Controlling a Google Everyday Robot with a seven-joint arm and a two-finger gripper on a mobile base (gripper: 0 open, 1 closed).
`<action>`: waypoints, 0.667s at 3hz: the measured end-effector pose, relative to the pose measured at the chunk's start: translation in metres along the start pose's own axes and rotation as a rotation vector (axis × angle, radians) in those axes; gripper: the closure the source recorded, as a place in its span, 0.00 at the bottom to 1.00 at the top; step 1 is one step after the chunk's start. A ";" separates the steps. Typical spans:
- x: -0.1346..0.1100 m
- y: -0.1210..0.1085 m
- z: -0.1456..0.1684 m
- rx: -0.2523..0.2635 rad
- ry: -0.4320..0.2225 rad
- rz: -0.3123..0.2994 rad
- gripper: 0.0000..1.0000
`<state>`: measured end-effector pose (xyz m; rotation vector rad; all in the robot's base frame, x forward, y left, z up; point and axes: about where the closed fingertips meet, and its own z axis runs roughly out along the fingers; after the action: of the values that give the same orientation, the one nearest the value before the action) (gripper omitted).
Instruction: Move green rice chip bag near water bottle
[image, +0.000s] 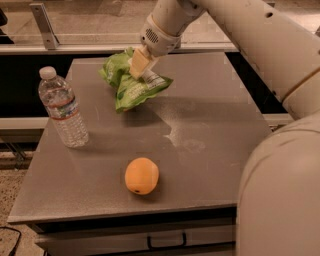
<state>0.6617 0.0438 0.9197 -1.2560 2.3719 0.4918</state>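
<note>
The green rice chip bag (131, 84) is crinkly and bright green with a white label panel. It hangs tilted just above the grey table (215, 125) at the back middle. My gripper (138, 66) is shut on the bag's upper part and reaches in from the upper right. The water bottle (62, 110) stands upright at the table's left edge, clear with a white cap and a blue, red and white label. The bag is to the right of the bottle and a little farther back, with a gap between them.
An orange (142, 175) lies on the table's front middle. My white arm (260, 45) crosses the upper right and its large body (280, 195) fills the lower right. A metal rail (45, 22) runs behind the table.
</note>
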 end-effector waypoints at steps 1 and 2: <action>-0.005 0.036 0.005 -0.057 -0.036 -0.038 1.00; -0.006 0.073 0.008 -0.097 -0.038 -0.082 1.00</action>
<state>0.6056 0.0906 0.9247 -1.3682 2.2796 0.6062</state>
